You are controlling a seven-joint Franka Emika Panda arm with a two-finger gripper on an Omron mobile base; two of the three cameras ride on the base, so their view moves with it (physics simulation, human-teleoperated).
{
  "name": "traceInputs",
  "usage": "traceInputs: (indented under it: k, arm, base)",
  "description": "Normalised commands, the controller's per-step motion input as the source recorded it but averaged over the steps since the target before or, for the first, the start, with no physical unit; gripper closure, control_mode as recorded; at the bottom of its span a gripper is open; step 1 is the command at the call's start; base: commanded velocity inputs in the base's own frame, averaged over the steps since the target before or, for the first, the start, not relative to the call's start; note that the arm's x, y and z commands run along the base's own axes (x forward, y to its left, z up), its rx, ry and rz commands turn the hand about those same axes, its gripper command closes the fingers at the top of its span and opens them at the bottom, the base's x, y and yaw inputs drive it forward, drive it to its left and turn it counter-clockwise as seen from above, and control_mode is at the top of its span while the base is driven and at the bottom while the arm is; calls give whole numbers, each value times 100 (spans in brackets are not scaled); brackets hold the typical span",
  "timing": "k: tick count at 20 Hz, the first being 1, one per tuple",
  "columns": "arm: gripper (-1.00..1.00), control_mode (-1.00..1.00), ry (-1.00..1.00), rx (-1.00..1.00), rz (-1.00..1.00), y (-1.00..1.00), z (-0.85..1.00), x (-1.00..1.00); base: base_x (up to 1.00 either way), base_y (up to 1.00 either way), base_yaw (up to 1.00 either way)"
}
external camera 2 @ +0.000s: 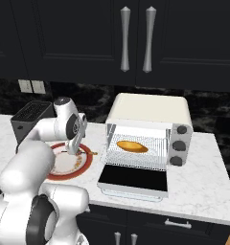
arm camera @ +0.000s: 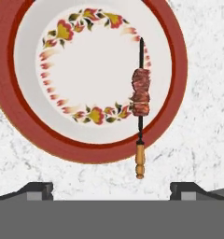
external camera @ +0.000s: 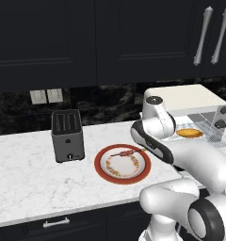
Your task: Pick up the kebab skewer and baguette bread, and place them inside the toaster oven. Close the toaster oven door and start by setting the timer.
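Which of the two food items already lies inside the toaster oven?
The baguette bread, a golden loaf lying on the wire rack inside the open toaster oven. The kebab skewer lies on the red-rimmed plate.

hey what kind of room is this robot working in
A kitchen, by the look of it: a marble counter under dark cabinets, with a slot toaster and an open toaster oven holding a baguette bread.

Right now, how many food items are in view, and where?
2. The kebab skewer lies on the red-rimmed plate, its wooden handle past the rim over the counter. The baguette bread sits on the wire rack inside the open toaster oven.
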Motion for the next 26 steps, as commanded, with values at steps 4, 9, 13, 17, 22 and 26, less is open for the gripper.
traceInputs:
  k: [4,9,13,17,22,26]
  arm:
    - [-100,-100,0,0,0,59,-20,31]
    - [-100,-100,0,0,0,56,-21,35]
    - [-100,-100,0,0,-1,34,-17,36]
    - [-100,-100,0,0,-4,9,-26,17]
    - [-100,-100,-2,0,-10,0,-31,9]
    - [-100,-100,-6,0,-7,0,-26,2]
  base:
    - [0,0,0]
    - [0,0,0]
    - [0,0,0]
    - [0,0,0]
    - [0,0,0]
    - [0,0,0]
